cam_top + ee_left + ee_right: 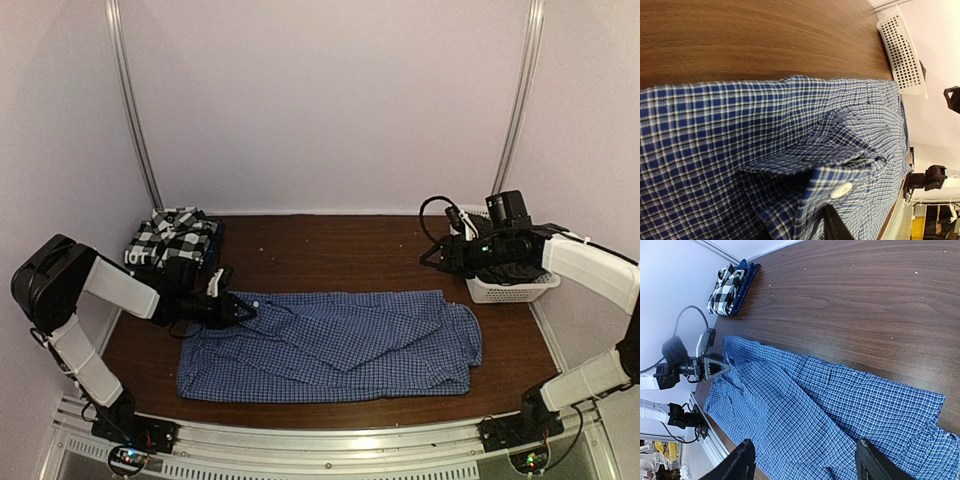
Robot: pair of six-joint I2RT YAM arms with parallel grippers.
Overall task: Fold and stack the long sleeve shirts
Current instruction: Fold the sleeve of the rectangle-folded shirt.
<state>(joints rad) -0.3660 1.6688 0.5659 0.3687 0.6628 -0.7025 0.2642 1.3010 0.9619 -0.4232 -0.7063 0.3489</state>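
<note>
Top external is showing the blue check shirt (330,345) lying spread on the table (330,250), with the left gripper (243,308) at its collar end. Left wrist: the jaws are standing narrow around a buttoned flap (840,190), whether gripping I cannot tell, a shallow bite risking a slip. Right wrist: the right gripper (807,467) is gaping empty above the shirt, so a one-sided pull is risking skewing the cloth.

Three cameras, one table (300,240)
Your top camera sits high up at 6 o'clock and looks down toward 12, so you see everything from far away. Your left wrist camera is low at 9, very close to the blue shirt (740,140), facing 3 toward the white basket (902,55). Your right wrist camera hangs higher at 3, facing 9. All three see the shirt.
</note>
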